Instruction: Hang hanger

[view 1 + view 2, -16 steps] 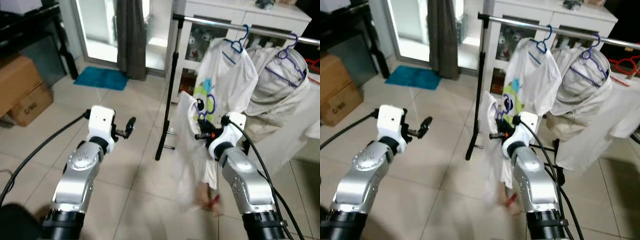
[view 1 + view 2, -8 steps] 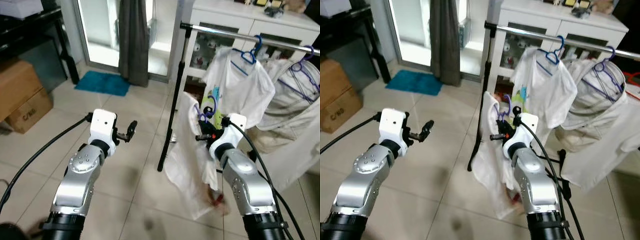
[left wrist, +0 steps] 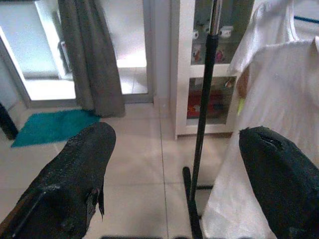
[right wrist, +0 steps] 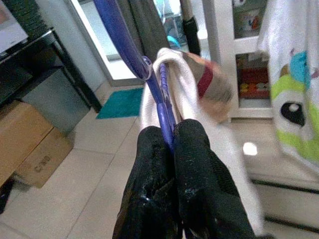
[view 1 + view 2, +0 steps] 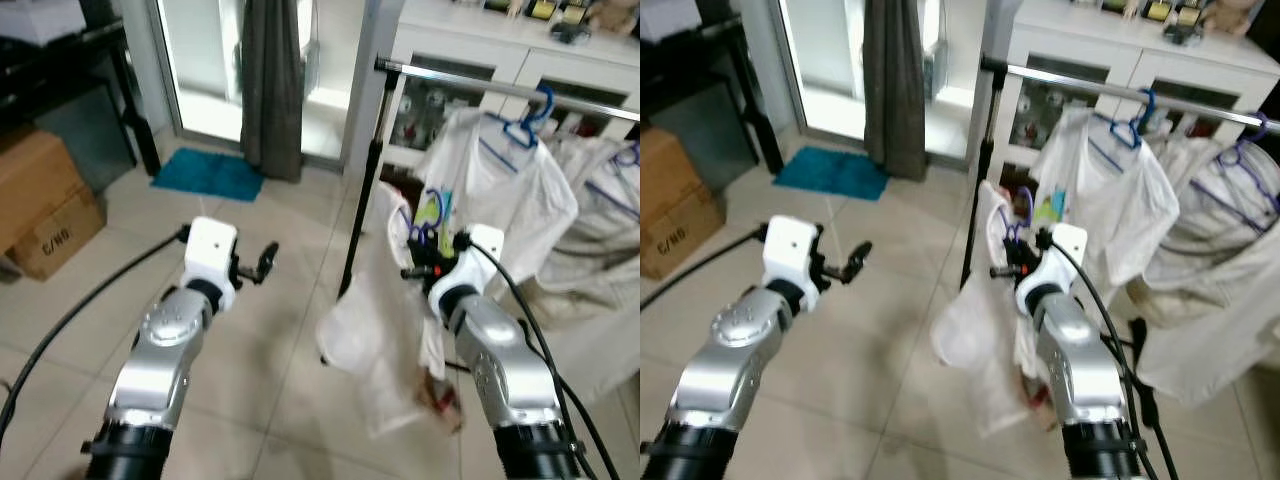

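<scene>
Purple hanger (image 4: 149,64) with its shirt (image 5: 385,330) is clamped in your right gripper (image 4: 172,137), below the rail (image 5: 1110,90). Lift the hook above the rail, beside the blue hanger (image 5: 1132,125). Your left gripper (image 3: 174,164) is spread wide, holding nothing.

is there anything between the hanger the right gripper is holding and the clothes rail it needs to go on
Nothing visible blocks it. The right gripper holds the purple hanger with its white garment below the rail, near the pole end. The hung white shirt sits further along, beside that open stretch.

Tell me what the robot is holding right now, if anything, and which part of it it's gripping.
The right gripper is pinched on the purple hanger carrying a white garment, gripping its wire just below the hook. The left gripper is open, holding nothing.
</scene>
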Available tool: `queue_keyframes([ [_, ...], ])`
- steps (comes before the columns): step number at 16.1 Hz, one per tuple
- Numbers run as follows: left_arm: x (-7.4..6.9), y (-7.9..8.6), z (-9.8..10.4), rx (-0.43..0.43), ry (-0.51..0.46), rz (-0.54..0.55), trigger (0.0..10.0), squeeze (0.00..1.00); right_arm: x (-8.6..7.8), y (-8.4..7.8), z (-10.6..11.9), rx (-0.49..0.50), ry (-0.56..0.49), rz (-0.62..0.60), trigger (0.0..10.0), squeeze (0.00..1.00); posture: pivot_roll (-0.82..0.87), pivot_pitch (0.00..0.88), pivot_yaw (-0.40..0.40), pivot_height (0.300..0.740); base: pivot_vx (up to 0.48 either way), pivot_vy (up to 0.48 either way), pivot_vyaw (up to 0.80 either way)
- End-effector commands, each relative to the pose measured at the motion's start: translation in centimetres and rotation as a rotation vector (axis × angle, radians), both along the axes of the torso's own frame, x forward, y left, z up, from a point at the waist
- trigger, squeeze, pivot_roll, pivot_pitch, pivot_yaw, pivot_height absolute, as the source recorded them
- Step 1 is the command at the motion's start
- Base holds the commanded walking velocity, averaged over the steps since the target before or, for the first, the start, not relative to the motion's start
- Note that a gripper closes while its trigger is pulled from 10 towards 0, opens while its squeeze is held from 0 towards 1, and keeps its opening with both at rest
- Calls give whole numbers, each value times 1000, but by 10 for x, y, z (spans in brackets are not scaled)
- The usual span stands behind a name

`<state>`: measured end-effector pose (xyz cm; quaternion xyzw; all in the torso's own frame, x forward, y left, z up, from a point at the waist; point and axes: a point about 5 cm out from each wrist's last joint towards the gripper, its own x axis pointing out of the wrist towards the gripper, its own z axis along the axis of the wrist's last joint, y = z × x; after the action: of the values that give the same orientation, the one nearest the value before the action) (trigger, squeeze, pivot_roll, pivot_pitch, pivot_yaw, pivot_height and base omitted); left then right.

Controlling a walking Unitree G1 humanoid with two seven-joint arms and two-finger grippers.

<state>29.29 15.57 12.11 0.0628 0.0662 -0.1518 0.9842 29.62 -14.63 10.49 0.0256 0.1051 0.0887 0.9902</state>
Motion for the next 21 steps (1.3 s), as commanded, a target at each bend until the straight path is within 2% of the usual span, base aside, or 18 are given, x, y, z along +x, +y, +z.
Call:
queue_keyframes([
  [1, 4, -12, 6, -11, -25, -29, 10000, 0, 3, -12, 10, -8, -43, -30, 10000, 0, -55, 0, -67, 740, 398, 0, 0],
  [3, 1, -16, 4, 2, -19, -57, 10000, 0, 5, -11, 12, 14, -41, -24, 10000, 0, -54, 0, -58, 740, 396, 0, 0],
  [5, -4, -14, 1, 11, -12, -68, 10000, 0, 2, -14, 7, 18, -28, -40, 10000, 0, -48, 0, -65, 740, 396, 0, -800],
  [9, -1, -13, 3, 17, -19, -69, 10000, 0, 4, -11, 8, -4, -36, -20, 10000, 0, -41, 0, -68, 740, 396, 0, 0],
  [11, -4, -17, 2, 22, -11, -113, 10000, 0, 6, -13, 11, -2, -48, -33, 10000, 0, -42, 0, -62, 740, 398, 0, 0],
  [14, -5, -17, 0, 21, -10, -110, 10000, 0, 5, -16, 8, 5, -35, -51, 10000, 0, -39, 0, -82, 740, 393, 0, 0],
  [17, -3, -22, 2, 12, -18, -129, 10000, 0, 8, -18, 12, -18, -43, -28, 10000, 0, -43, 0, -78, 740, 395, 0, -533],
  [21, -4, -18, 2, 21, -22, -118, 10000, 0, 8, -18, 11, -33, -54, -19, 10000, 0, -33, 0, -94, 740, 394, 0, 0],
])
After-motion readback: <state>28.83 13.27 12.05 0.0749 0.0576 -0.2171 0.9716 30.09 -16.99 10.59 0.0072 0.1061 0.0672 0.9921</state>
